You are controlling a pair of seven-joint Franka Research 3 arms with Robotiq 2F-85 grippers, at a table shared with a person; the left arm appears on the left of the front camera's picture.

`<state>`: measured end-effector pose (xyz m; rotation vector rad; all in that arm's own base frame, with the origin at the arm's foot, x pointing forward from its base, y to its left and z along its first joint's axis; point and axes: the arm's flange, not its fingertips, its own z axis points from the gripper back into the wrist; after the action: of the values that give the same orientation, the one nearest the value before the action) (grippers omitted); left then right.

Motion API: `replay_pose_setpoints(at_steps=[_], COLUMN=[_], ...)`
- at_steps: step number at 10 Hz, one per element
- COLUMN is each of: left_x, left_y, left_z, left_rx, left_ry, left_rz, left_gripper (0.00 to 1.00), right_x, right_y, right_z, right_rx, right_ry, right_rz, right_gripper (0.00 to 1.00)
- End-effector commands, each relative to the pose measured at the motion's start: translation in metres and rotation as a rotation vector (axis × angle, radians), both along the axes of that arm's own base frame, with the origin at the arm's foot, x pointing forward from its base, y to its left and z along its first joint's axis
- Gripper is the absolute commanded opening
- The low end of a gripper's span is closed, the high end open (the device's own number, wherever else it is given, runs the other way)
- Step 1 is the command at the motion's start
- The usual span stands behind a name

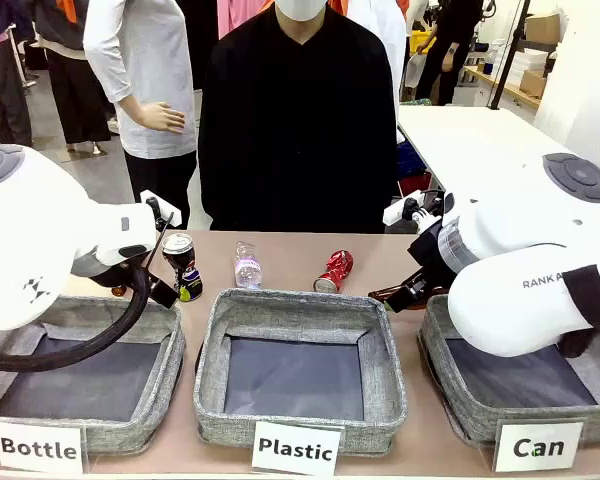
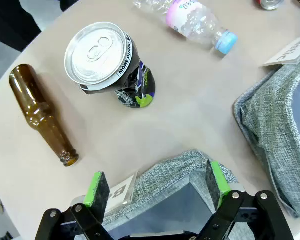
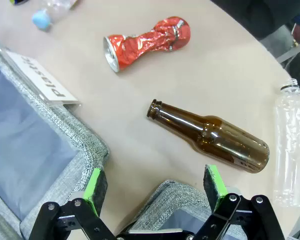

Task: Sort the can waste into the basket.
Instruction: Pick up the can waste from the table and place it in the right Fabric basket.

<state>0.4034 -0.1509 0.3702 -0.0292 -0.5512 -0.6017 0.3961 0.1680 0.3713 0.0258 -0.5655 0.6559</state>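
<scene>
A dark blue-black can (image 1: 180,262) with a silver top stands upright on the table; in the left wrist view this can (image 2: 110,65) is ahead of my open left gripper (image 2: 156,180), which hovers over a basket corner. A crushed red can (image 1: 334,270) lies on its side mid-table. In the right wrist view it (image 3: 147,40) lies well ahead of my open right gripper (image 3: 155,181). The grey woven basket (image 1: 470,415) behind the "Can" card sits at front right, partly under my right arm; its rim (image 3: 170,200) shows between the right fingers.
The "Plastic" basket (image 1: 300,305) stands in the middle and the "Bottle" basket (image 1: 40,315) at left. Brown glass bottles (image 2: 40,115) (image 3: 210,135) and clear plastic bottles (image 1: 247,265) (image 3: 290,145) lie on the table. A person (image 1: 300,120) stands at the far side.
</scene>
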Motion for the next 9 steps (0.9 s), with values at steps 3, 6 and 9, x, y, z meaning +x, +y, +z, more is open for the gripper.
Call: replay_pose_setpoints(at_steps=[3,6,9], left_x=[0.0,0.0,0.0], left_y=[0.0,0.0,0.0], left_z=[0.0001,0.0001,0.0001], left_rx=[0.0,0.0,0.0], left_ry=[0.0,0.0,0.0], left_rz=[0.0,0.0,0.0], left_gripper=[1.0,1.0,1.0], right_x=[0.0,0.0,0.0], right_y=[0.0,0.0,0.0], right_z=[0.0,0.0,0.0], right_rx=[0.0,0.0,0.0], right_ry=[0.0,0.0,0.0], right_rz=[0.0,0.0,0.0], right_gripper=[1.0,1.0,1.0])
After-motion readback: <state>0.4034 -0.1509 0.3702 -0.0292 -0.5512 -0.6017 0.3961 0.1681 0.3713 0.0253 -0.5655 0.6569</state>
